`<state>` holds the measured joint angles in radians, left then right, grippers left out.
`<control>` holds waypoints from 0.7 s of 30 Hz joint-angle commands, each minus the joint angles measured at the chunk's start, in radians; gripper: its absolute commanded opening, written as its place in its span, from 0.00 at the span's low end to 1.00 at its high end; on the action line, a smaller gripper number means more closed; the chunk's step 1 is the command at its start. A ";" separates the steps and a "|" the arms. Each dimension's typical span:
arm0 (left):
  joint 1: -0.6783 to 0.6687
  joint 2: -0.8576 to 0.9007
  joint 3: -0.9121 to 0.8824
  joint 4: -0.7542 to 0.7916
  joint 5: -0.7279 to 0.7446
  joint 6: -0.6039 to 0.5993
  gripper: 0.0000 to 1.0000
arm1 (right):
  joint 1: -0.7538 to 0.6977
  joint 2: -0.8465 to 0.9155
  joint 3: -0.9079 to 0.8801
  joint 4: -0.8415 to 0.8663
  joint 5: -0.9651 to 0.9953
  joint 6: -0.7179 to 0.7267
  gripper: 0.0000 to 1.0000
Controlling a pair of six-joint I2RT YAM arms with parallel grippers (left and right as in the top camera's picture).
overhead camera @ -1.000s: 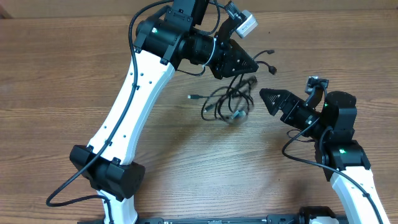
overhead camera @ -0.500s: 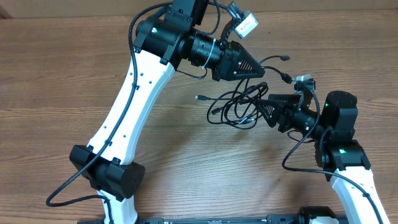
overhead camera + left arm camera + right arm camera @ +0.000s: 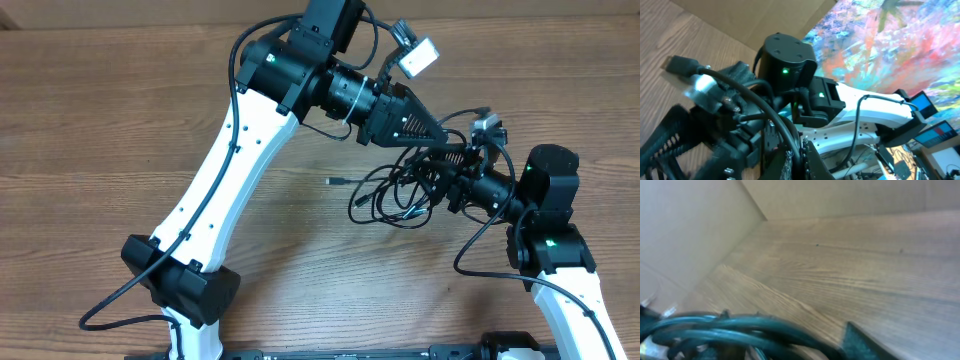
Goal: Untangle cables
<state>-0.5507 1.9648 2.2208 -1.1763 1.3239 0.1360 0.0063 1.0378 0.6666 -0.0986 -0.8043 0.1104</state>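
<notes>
The cables [image 3: 385, 197] are a tangled bundle of thin black cords hanging above the wooden table [image 3: 120, 140], with one silver-tipped plug [image 3: 334, 181] sticking out to the left. My left gripper [image 3: 447, 134] reaches in from the upper left and is shut on a black cord [image 3: 771, 116] at the bundle's top right. In the left wrist view that cord runs down between the jaws of the left gripper [image 3: 794, 161]. My right gripper [image 3: 432, 178] comes from the right into the bundle. The right wrist view is blurred: several cords [image 3: 735, 327] cross the jaw gap of the right gripper [image 3: 785, 347], which is closing on them.
The left arm's white link [image 3: 225, 170] slants across the middle of the table from its base [image 3: 180, 285] at the bottom left. The right arm's base link [image 3: 575, 300] stands at the bottom right. A cardboard wall [image 3: 685, 235] borders the table's far side.
The left gripper has carried its cord to the right, dragging the bundle along. The right gripper has pushed left into the bundle and drawn its jaws in around the cords.
</notes>
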 commanded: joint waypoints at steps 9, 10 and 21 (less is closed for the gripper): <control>0.020 -0.013 0.026 0.002 -0.057 -0.006 0.14 | -0.002 -0.003 0.005 -0.019 0.003 -0.007 0.11; 0.023 -0.013 0.026 0.002 -0.076 -0.006 0.14 | -0.002 -0.003 0.005 -0.020 0.003 -0.007 0.11; 0.040 -0.013 0.026 -0.056 -0.335 -0.006 0.41 | -0.002 -0.003 0.005 -0.080 0.183 0.098 0.04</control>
<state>-0.5159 1.9648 2.2215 -1.2175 1.1034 0.1287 0.0063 1.0389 0.6662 -0.1810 -0.7013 0.1535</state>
